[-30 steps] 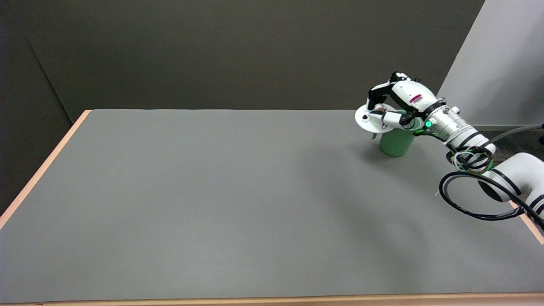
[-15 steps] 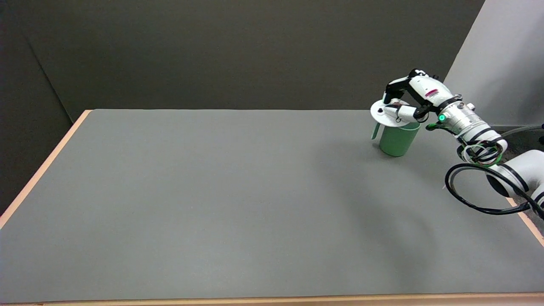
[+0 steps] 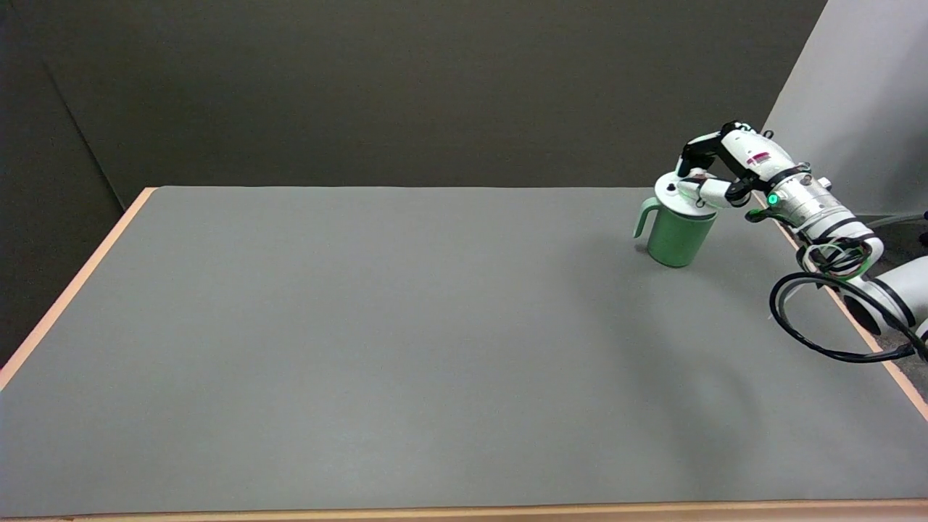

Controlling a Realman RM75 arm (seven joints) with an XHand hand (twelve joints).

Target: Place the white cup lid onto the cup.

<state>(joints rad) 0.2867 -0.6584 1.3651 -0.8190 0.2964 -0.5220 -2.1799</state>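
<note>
White cup lid (image 3: 670, 193) lies flat atop upright cup (image 3: 674, 235), hand (image 3: 714, 170) holding it

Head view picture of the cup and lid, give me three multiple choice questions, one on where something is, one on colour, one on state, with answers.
1. Where on the table does the cup stand?
A. far right part
B. near left corner
C. middle of the near edge

2. What colour is the cup?
A. red
B. green
C. black

3. What is the right hand doing with the white lid?
A. hanging open, far away from it
B. holding it over the cup's mouth
C. pressing it flat on the bare table

Answers:
1 A, the cup sits toward the far right, with its handle pointing left in the picture.
2 B, its wall and handle are light green.
3 B, the fingers grip the lid, which covers the cup's top; whether it is fully seated cannot be told.
</note>
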